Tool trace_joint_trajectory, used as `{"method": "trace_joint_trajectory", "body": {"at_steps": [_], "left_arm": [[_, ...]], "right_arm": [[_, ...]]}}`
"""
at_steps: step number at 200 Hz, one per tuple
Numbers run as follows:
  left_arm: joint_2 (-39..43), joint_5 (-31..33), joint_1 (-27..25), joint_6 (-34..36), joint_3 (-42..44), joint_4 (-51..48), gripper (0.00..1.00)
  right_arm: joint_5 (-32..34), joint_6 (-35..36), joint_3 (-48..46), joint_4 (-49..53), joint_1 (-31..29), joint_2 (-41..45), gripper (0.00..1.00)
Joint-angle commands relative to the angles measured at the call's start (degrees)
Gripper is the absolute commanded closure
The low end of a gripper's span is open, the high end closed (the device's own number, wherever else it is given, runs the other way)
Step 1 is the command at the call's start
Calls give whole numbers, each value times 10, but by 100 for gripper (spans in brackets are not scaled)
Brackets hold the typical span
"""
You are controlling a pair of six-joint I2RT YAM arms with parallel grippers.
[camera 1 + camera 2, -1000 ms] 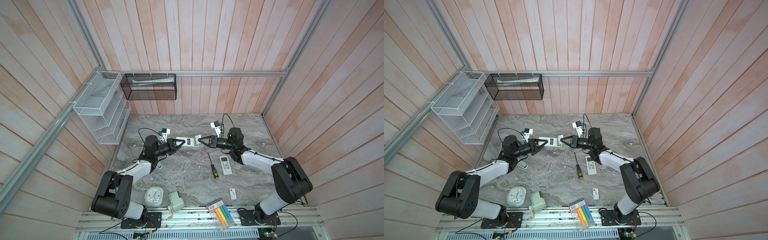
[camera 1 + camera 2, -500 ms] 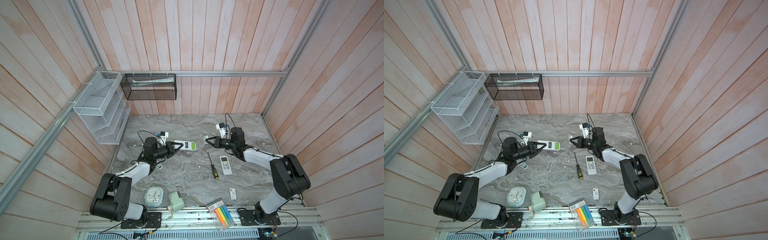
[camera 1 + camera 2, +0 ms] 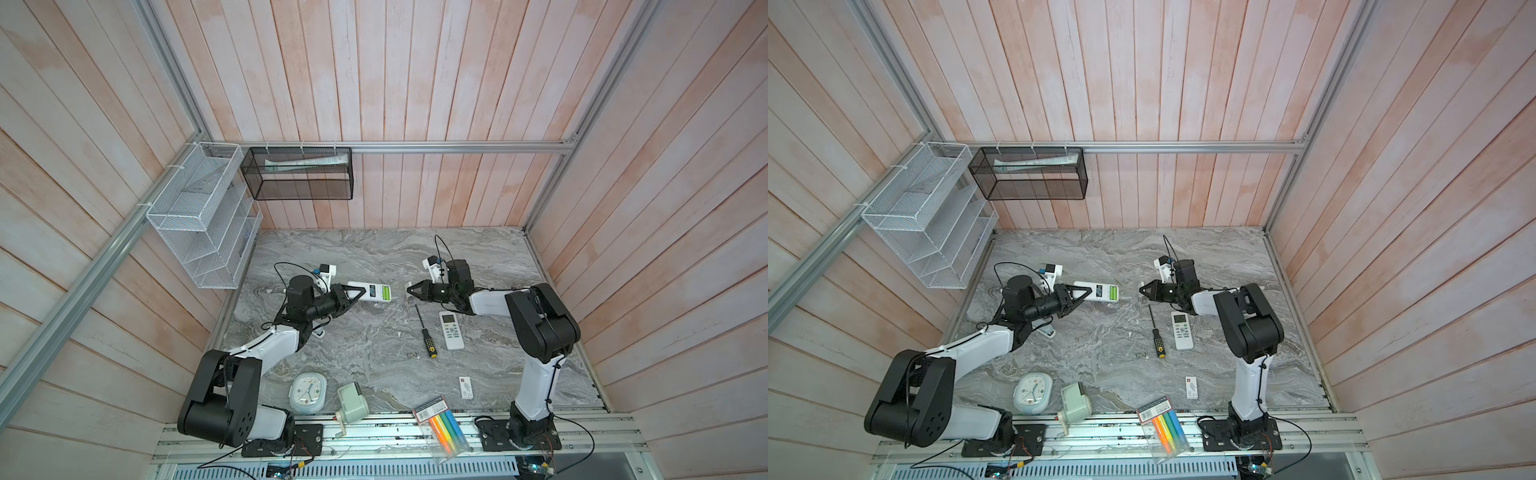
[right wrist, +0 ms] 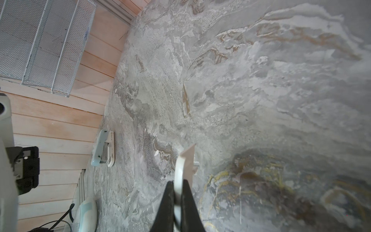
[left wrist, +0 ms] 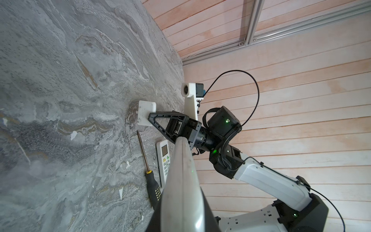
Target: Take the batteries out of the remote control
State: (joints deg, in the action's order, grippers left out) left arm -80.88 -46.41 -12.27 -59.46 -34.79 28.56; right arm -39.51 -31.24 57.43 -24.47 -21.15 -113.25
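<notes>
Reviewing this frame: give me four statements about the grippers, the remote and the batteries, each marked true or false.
1. The left gripper grips the remote by one end. True.
2. The batteries lie loose on the table. False: the green ones sit in the remote's open compartment.
3. The right gripper is shut on the battery cover. True.
4. The right gripper holds the screwdriver. False: it lies on the table beside the second remote.

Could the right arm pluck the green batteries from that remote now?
Probably not yet: the green batteries lie bare in the remote, but the right pincer is shut on the white cover. It must drop that first.
</notes>
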Motion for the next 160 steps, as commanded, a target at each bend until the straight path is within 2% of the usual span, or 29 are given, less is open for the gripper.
{"method": "trace_joint_trajectory", "body": {"at_steps": [1, 41, 67, 92, 107, 118, 138, 160], "left_arm": [[11, 0, 3, 15, 4, 1, 94], [7, 0, 4, 14, 2, 1, 94], [7, -1, 4, 13, 0, 0, 94], [6, 0, 4, 13, -1, 1, 94], [5, 0, 4, 13, -2, 0, 94], [4, -1, 4, 15, -2, 0, 94], [0, -5, 4, 22, -2, -6, 94], [-7, -14, 4, 33, -4, -11, 94]], "right_arm": [[-9, -1, 10, -14, 9, -25, 96], [-23, -22, 4, -39, 20, -51, 93], [-13, -15, 9, -21, 23, -56, 85], [11, 0, 14, 10, 25, -55, 75], [24, 10, 16, 30, 27, -53, 66], [36, 18, 16, 42, 29, -47, 56], [58, 36, 7, 54, 35, -24, 47], [85, 88, 2, 90, 35, 14, 42]]}}
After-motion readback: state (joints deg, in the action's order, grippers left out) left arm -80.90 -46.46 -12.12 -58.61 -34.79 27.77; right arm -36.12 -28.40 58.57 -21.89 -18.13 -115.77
